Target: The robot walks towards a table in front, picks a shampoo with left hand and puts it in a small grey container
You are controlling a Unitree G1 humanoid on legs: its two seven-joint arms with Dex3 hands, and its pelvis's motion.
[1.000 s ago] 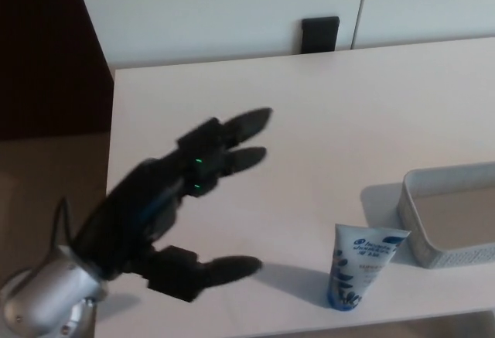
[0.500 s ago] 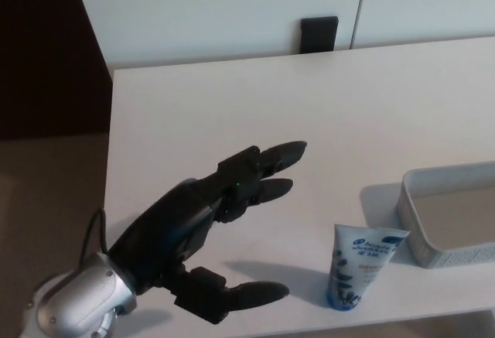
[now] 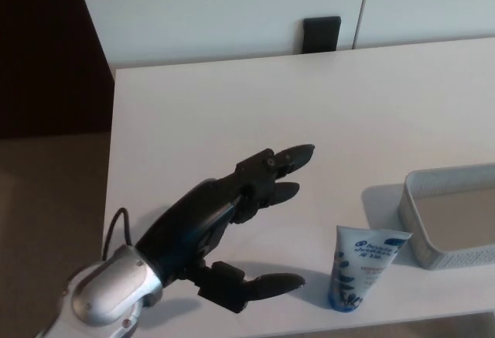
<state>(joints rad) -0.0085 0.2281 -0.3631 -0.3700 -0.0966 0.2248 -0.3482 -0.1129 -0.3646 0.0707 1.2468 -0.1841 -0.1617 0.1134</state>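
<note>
Watching the head view from my console, I heard the supervisor ask, "Where was the shampoo tube (image 3: 360,264)?"

"Standing on its cap near the front edge of the table (image 3: 232,98), about 5 o'clock in my picture, long axis upright with a slight lean. The grey container (image 3: 450,257) sat just beside it at its 2 o'clock; I could not tell whether they touched."

"And the hand?"

"The left hand (image 3: 224,226) hovered over the table, spread wide, holding nothing. Its two fingers (image 3: 288,160) pointed toward 2 o'clock, the thumb (image 3: 267,284) ran low toward 3 o'clock, and the gap between them faced the tube. From the palm the tube lay at roughly 4 o'clock, near but apart; off the thumb tip a narrow strip of table separated them. The right hand was out of view."

"What did the next move turn on?"

"I judged the reach unfinished. With the tube upright, the hand had to travel toward 3 o'clock and set fingers behind it and thumb in front, across the long axis. My worry was the thumb: it lined up with the tube's lower part, and a nudge there could tip it or push it off the near edge."
</note>
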